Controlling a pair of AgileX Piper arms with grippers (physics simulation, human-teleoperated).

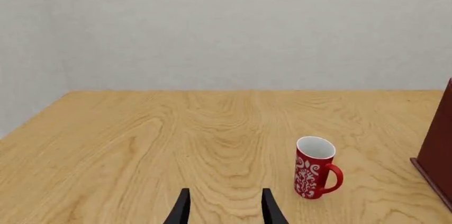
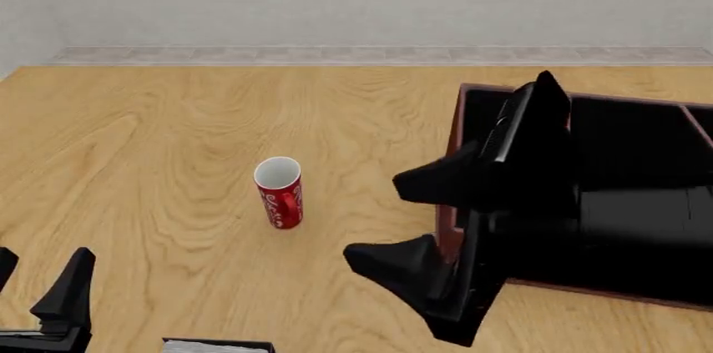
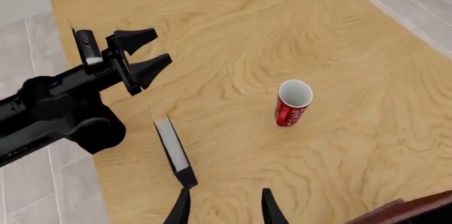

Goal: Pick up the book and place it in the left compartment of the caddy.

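Two hands, left (image 2: 39, 274) and right (image 2: 385, 219), hang released, with one book (image 3: 173, 147), one caddy (image 2: 669, 303), one mug (image 2: 279, 193).

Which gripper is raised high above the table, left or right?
The right gripper: its wrist camera looks steeply down on the mug and the book, whereas the left gripper sits low, its view skimming level across the table.

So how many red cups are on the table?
1. The red cup stands upright on the table, to the left of the caddy and ahead of the left claw. Nothing suggests another one hidden, though the right arm covers part of the caddy.
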